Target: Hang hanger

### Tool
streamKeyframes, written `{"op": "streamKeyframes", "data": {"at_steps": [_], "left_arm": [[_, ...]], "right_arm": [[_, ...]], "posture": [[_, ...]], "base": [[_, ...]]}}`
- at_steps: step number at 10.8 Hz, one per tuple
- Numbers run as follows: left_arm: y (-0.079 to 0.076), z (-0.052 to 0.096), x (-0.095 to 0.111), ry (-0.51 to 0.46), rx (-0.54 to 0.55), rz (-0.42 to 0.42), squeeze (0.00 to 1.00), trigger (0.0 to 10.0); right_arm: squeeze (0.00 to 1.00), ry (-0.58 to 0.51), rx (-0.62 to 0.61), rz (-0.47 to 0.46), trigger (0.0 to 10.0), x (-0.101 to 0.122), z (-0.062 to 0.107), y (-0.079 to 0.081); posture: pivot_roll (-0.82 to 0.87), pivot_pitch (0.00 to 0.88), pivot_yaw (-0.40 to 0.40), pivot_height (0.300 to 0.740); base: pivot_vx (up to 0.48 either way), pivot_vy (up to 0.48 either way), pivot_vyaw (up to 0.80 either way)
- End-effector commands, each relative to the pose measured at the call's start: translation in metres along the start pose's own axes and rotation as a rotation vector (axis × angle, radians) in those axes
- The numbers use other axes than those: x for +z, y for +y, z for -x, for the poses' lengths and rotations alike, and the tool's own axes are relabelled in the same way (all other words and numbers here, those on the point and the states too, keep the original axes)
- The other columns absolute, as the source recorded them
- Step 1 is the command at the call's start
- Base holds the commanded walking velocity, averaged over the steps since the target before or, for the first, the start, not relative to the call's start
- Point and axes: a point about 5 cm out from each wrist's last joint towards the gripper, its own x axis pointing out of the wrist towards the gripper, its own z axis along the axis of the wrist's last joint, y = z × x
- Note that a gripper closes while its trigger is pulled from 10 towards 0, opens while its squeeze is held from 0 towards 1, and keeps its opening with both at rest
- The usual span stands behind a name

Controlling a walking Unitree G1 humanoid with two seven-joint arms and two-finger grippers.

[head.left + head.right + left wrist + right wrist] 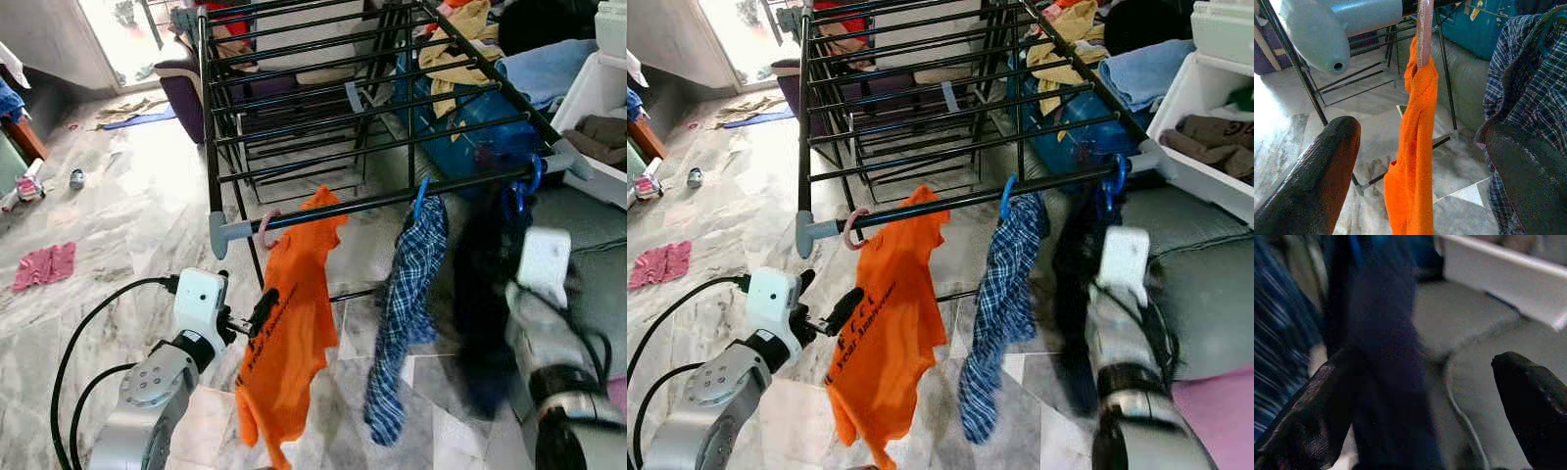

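Orange T-shirt (292,313) on a pink plastic hanger (265,227): hooked over the front rail of the black metal drying rack (323,108), just beside the rail's grey end cap (223,234). It hangs free, so the hanging appears done for this item.

Blue checked shirt (407,304) on a blue hanger (420,199): same rail, further along from the end cap. Dark garment (485,294) on a second blue hanger (527,178): near the rail's far end, by the white plastic basket (598,108).

Left gripper (257,315): level with the orange T-shirt's edge below the end cap, fingers (1317,186) spread apart, holding nothing; the garment hangs between and beyond them, probably just let go or being steadied.

Right gripper (1415,416): beside the dark garment, fingers apart, the cloth draped blurred between them without visible clamping.

View notes: head views give the full rail order and the marble floor (127,215) strewn with clothes, including a pink cloth (44,264). Left wrist view alone shows the pink hanger neck entering the T-shirt collar under the end cap.
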Motion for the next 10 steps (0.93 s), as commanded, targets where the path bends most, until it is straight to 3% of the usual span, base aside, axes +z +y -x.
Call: {"op": "streamKeyframes", "data": {"at_steps": [1, 3, 4, 5, 6, 7, 8, 9, 10], "left_arm": [[0.003, 0.001, 0.003, -0.001, 0.009, -0.017, 0.0, 10.0], [0.002, 0.001, 0.006, -0.007, 0.017, -0.028, 0.0, 10.0], [0.004, 0.002, 0.006, -0.006, 0.025, -0.029, 0.0, 10.0], [0.004, 0.004, 0.004, 0.001, 0.034, -0.028, 0.0, 10.0], [0.004, 0.005, 0.003, 0.007, 0.037, -0.027, 0.0, 10.0], [0.003, 0.006, 0.001, 0.013, 0.036, -0.027, 0.0, 10.0], [0.003, 0.005, 0.001, 0.019, 0.032, -0.03, 0.0, 10.0], [0.003, 0.004, 0.001, 0.022, 0.031, -0.034, 0.0, 10.0], [0.004, 0.004, 0.001, 0.026, 0.037, -0.04, 0.0, 10.0]], "right_arm": [[0.0, -0.005, 0.069, 0.0, 10.0, 0.004, 0.0, 0.014], [0.0, 0.005, 0.144, 0.027, 10.0, 0.011, -0.004, 0.022], [0.0, 0.031, 0.144, 0.015, 5.8, 0.011, -0.006, 0.019], [0.0, 0.035, 0.125, 0.032, 2.5, 0.014, -0.01, 0.01], [0.0, 0.035, 0.129, 0.034, 0.0, 0.014, -0.013, 0.001], [0.0, 0.059, 0.131, 0.042, 4.5, 0.01, -0.013, -0.003], [0.0, 0.074, 0.146, 0.044, 10.0, 0.005, -0.012, -0.002], [0.0, 0.078, 0.152, 0.034, 10.0, 0.003, -0.011, -0.001], [0.0, 0.084, 0.152, 0.018, 0.2, 0.001, -0.011, -0.001]], "posture": [[0.1, 0.054, 0.114, 0.74], [0.11, 0.055, 0.101, 0.74], [0.11, 0.056, 0.098, 0.74], [0.12, 0.058, 0.092, 0.74], [0.12, 0.06, 0.093, 0.74], [0.12, 0.059, 0.095, 0.74], [0.12, 0.057, 0.096, 0.74], [0.12, 0.057, 0.099, 0.74], [0.12, 0.06, 0.102, 0.74]], "base": [[0.0, 0.0, 0.0], [0.0, 0.0, 0.0], [0.0, 0.0, 0.0], [0.0, 0.0, 0.0], [0.0, 0.0, 0.0], [0.0, 0.0, 0.0], [0.0, 0.0, 0.0], [0.0, 0.0, 0.0], [0.0, 0.0, 0.0]]}}
